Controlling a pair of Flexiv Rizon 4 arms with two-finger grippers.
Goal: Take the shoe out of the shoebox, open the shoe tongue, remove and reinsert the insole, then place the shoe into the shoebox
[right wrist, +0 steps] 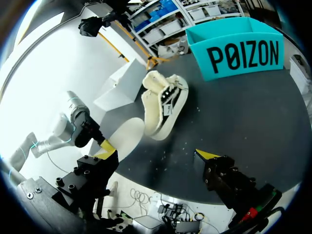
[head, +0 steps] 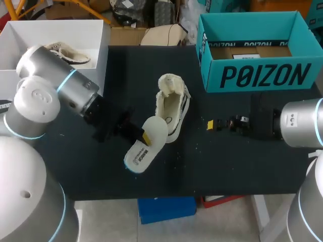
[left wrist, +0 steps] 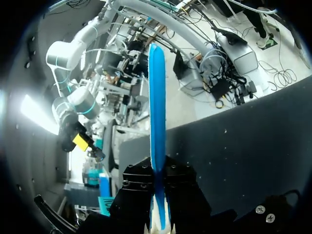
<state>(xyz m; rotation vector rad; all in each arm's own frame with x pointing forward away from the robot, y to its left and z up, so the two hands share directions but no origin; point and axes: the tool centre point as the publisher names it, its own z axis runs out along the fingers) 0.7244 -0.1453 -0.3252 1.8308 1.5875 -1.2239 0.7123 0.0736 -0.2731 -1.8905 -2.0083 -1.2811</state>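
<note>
Left gripper (head: 137, 133): the black fingers with yellow tips are pressed together on the insole, one on each flat side. It hangs just to the left of the shoe, on the side near the robot.

Insole (head: 147, 143): a flat, rounded white foam insole with a bright blue underside. It sticks out past the left gripper's fingers. In the left wrist view it shows edge-on as a thin blue strip (left wrist: 157, 112). Its far end is just beside the near end of the shoe, and I cannot tell if they touch.

Shoe (head: 171, 106): a cream low shoe with fluffy lining and a dark line along its sole. It lies in the middle of the table, out of any box, with its top gaping upward.

Right gripper (right wrist: 156, 153): its two yellow-tipped fingers stand wide apart with nothing between them. It is to the right of the shoe and apart from it, pointing toward it.

Shoebox (head: 262, 75): a teal cardboard shoebox with big dark letters on its side and no lid on it. It sits past the shoe, to the right.

White box (head: 55, 30): a plain white cardboard box past the shoe, to the left. A second cream shoe (head: 70, 53) lies inside.

Table (head: 242, 161): a black tabletop under the shoe and the shoebox.
</note>
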